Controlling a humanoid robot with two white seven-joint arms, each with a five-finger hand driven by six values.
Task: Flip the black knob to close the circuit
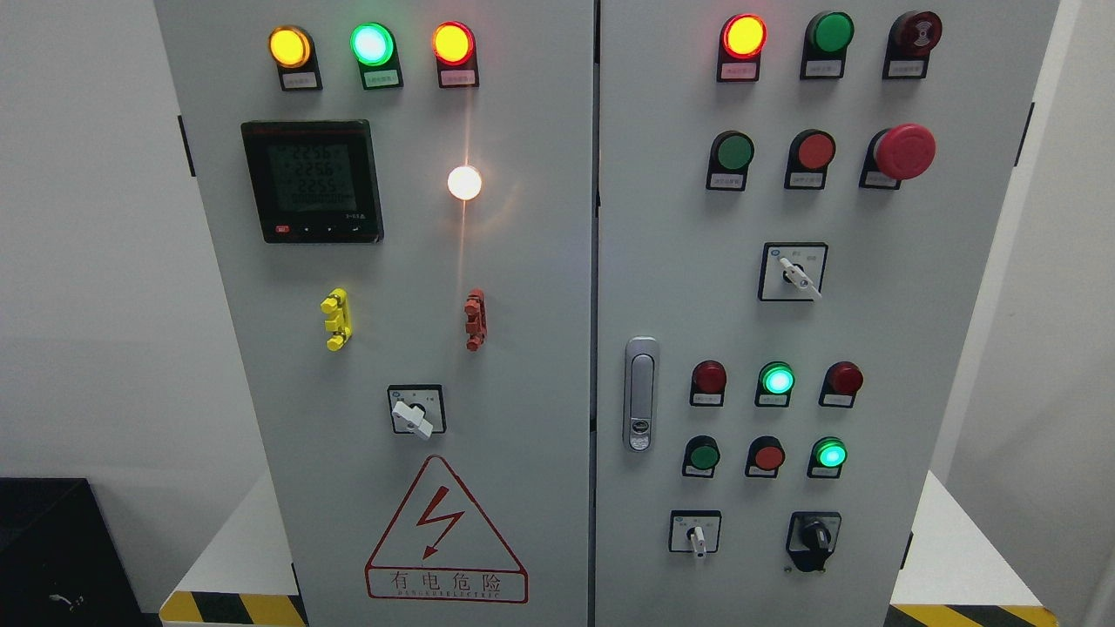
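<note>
A grey metal electrical cabinet (540, 366) with two doors fills the head view, standing on a white plinth (958, 540) edged with yellow-and-black hazard stripes. Neither of the robot's hands is in view, so the state of their fingers cannot be told.

The black rotary knob (814, 534) sits low on the right door, near its bottom right corner, on a black plate. Its handle points roughly up, tilted a little to the left. Just to its left, on a white square plate, is a small white-handled selector switch (697, 535) with the handle pointing down.

Above these, two rows of round lamps and buttons show: a lit green lamp (776, 380) stands between two dark red ones, and another lit green lamp (830, 454) is at the right end of the lower row. A silver door latch (641, 394) sits at the left edge of the right door. Higher up, a large red mushroom push button (904, 151) is at the right, and a lit red-rimmed lamp (744, 36) is at the top.

On the left door are a black digital meter (312, 181), a white-handled switch (415, 413) and a red triangular electric warning sign (444, 533). A bright glare spot (464, 182) lies beside the meter.
</note>
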